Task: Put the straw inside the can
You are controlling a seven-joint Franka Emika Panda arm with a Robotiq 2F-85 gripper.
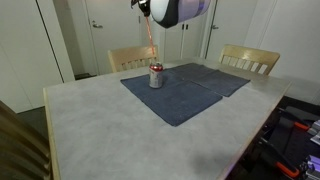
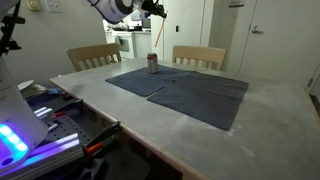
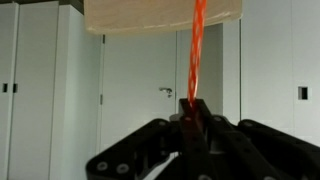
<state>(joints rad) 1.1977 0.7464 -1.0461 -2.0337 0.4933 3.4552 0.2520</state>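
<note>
Nearest to us in both exterior views spreads the table [image 1: 100,135] [image 2: 205,140], a pale, mottled slab that fills the foreground. On its far half lie two dark blue cloths [image 1: 190,95] [image 2: 195,92], flat, with one corner pointing toward us. Behind the table's far edge we see two wooden chairs, one [image 1: 132,58] [image 2: 93,55] nearer the can and another [image 1: 250,60] [image 2: 200,57] further along.

Above the cloths hangs the gripper [image 1: 148,12] [image 2: 155,11] [image 3: 193,108], high over the table at the top of both exterior views. Its black fingers are clenched on the upper end of the straw, which the wrist view shows pinched between them.

We find the can [image 1: 156,76] [image 2: 153,63] upright on one cloth near its far edge, silver with red marks. The straw [image 1: 151,40] [image 2: 154,35] [image 3: 197,50], thin and red-orange, runs from the gripper down toward the can's top, leaning slightly. Its lower tip is still above the can.
</note>
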